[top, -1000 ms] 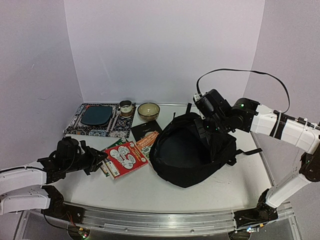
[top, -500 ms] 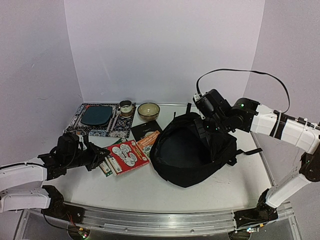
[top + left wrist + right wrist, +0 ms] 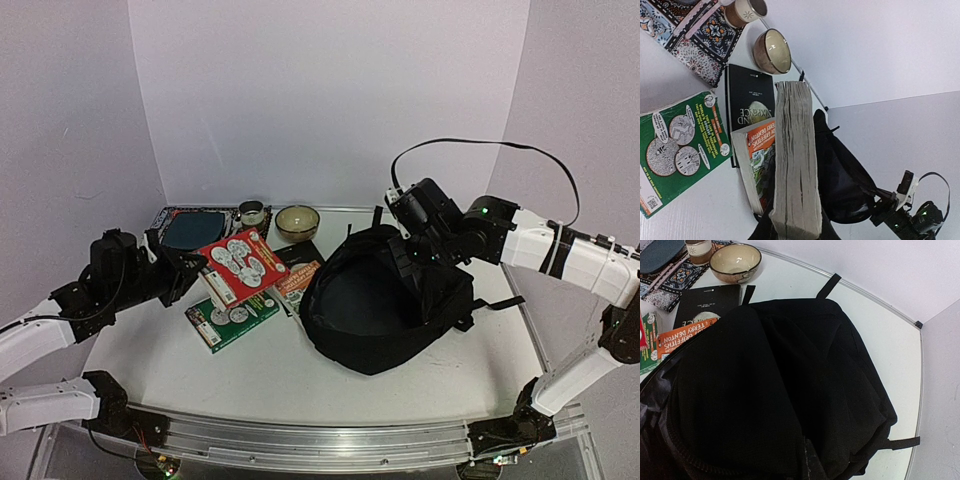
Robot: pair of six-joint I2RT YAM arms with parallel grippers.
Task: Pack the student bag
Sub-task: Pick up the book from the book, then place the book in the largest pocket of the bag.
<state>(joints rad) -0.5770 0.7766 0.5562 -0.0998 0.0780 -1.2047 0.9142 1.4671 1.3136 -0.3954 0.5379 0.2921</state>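
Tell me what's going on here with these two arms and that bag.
The robot is packing a black backpack. The right gripper is pinching the bag's far rim, holding the mouth open. The left gripper holds a red book in the air, tilted, to the bag's left; it isn't in the bag yet. A green book, an orange book and a black book lie on the table beside the bag.

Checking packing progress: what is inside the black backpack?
Only dark lining shows inside the open student bag; its deeper part is hidden. The red book is outside, in the left gripper.
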